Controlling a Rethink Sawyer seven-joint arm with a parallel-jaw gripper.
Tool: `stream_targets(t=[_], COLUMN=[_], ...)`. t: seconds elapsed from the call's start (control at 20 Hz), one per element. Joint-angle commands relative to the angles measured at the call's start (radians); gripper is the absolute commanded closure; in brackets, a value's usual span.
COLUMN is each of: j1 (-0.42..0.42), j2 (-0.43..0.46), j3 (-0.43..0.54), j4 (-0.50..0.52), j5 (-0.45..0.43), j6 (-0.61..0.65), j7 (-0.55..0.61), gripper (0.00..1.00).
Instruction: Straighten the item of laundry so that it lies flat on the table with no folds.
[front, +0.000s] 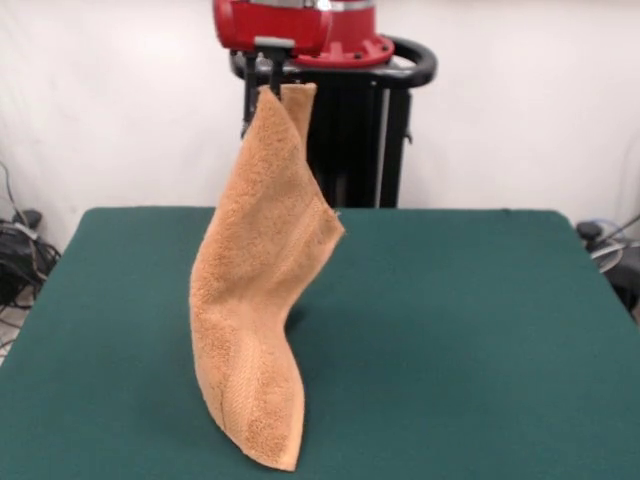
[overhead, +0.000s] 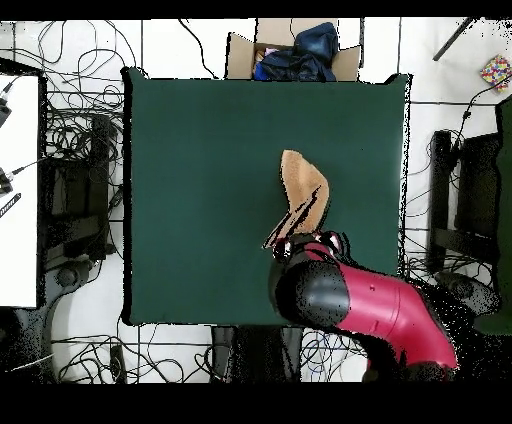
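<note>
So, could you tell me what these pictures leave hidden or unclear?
- Gripper, front view: the towel drapes over its tips, so the grasp point is hidden.
- Gripper, overhead view: the arm covers it.
- Towel's far face and upper corner: hidden by its own folds.

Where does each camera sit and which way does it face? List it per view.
Front view: across the table, facing the robot; shows the gripper holding up the towel, with the red arm above.
Overhead view: above the table, looking straight down; shows the red and black arm.
Shared: towel and green table.
</note>
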Motion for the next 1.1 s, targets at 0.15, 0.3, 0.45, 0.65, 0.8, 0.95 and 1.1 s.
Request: stream_targets(t=[0.15,0.3,0.45,0.65,0.8,0.95,1.1], j1=[0.094,0.122,0.15,0.171,0.168,0.149,0.146], j2=[-0.017,-0.023,-0.029,-0.038,-0.012,0.029,0.053], j3=[-0.105,-0.131,-0.153,-0.174,-0.17,-0.138,-0.116], j4=[0.131,0.142,0.144,0.171,0.195,0.232,0.261], j5=[0.045,0.068,0.08,0.103,0.133,0.189,0.236], j6=[-0.039,-0.021,-0.012,-0.025,-0.062,-0.129,-0.186], j7=[0.319,0.343,0.351,0.348,0.336,0.328,0.336], gripper=[1.0,1.0,1.0,1.0,1.0,1.0,1.0])
